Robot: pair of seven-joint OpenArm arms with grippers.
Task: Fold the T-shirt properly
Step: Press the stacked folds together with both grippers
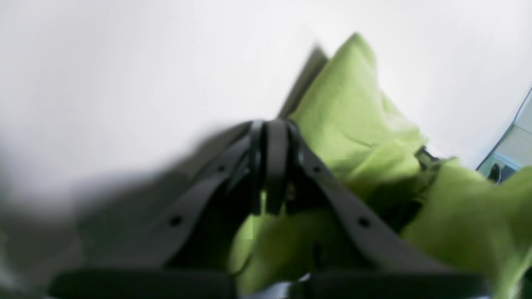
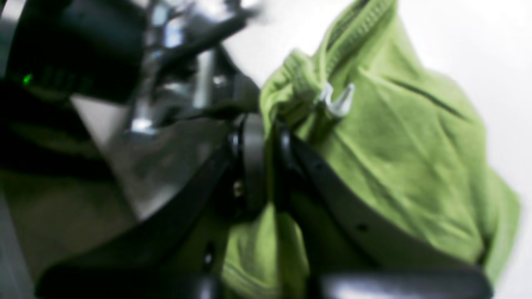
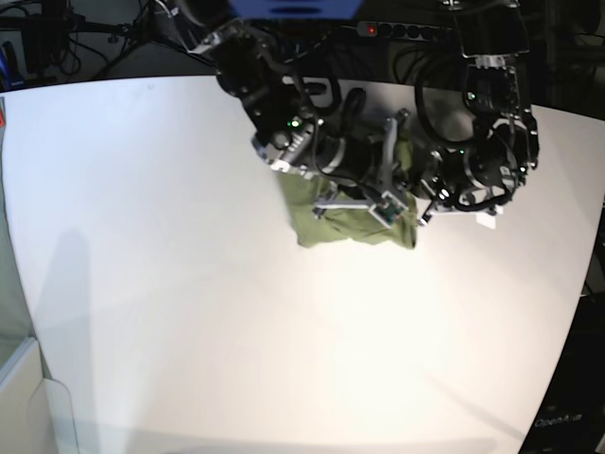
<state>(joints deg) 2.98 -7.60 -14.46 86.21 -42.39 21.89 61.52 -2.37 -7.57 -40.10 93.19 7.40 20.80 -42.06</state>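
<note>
The olive-green T-shirt (image 3: 345, 227) hangs bunched above the white table (image 3: 142, 236), held up between the two arms. In the right wrist view my right gripper (image 2: 266, 124) is shut with T-shirt (image 2: 395, 158) cloth pinched between its fingers, and a small white tag (image 2: 338, 104) sticks out beside the collar. In the left wrist view my left gripper (image 1: 270, 128) is shut, with T-shirt (image 1: 353, 116) folds behind and below its fingers. From the base view the right gripper (image 3: 392, 203) and left gripper (image 3: 423, 210) sit close together at the cloth's right end.
The table edge (image 1: 507, 137) shows at the far right of the left wrist view. A power strip (image 3: 397, 30) and cables lie behind the table. Part of the left arm (image 2: 83, 54) fills the upper left of the right wrist view.
</note>
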